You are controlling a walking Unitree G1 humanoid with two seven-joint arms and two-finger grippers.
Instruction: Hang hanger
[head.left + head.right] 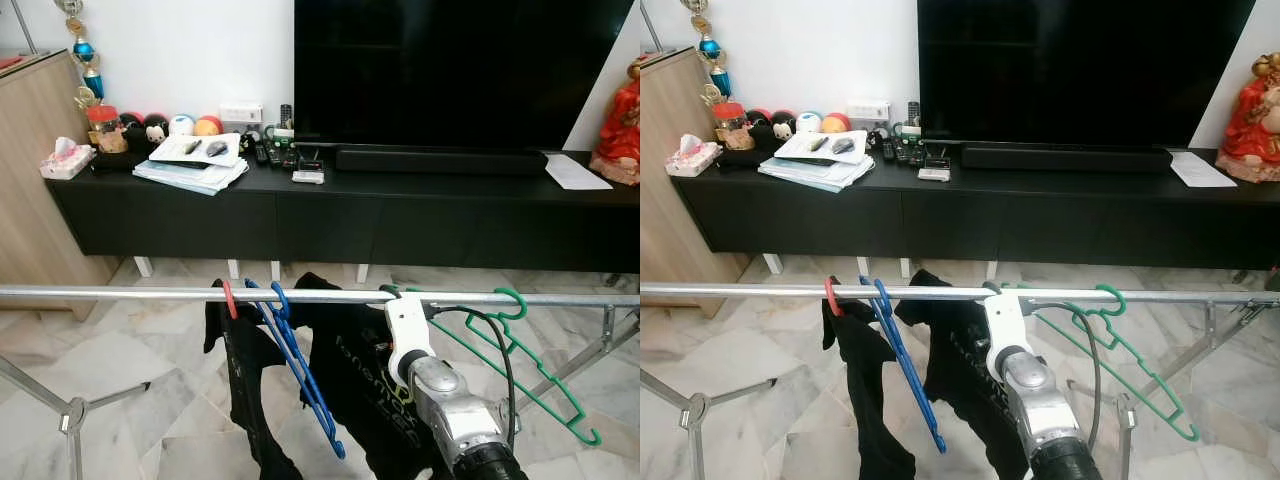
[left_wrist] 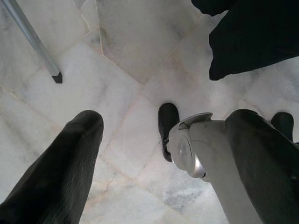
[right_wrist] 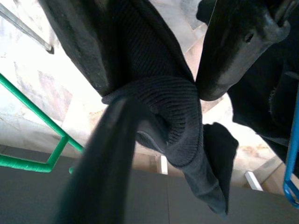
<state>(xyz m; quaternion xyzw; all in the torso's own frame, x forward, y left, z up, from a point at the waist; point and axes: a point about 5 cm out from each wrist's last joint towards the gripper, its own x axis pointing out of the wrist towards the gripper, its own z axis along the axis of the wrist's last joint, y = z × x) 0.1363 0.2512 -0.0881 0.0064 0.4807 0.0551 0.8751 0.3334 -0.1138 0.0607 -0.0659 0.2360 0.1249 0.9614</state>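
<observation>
Right arm raised forward, right hand (image 3: 154,88) fingers clamped on black fabric, left hand (image 2: 163,135) hanging down, fingers apart

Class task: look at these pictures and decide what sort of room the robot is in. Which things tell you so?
Most likely a home living room: a large television stands on a long black cabinet over a marble floor, with a metal drying rail holding hangers and dark clothes set up in front.

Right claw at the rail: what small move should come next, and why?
Probably open the right claw and draw it back. Its fingers pinch dark fabric by a black hanger at the rail, where the black garment already hangs between the blue hanger and green hanger.
</observation>
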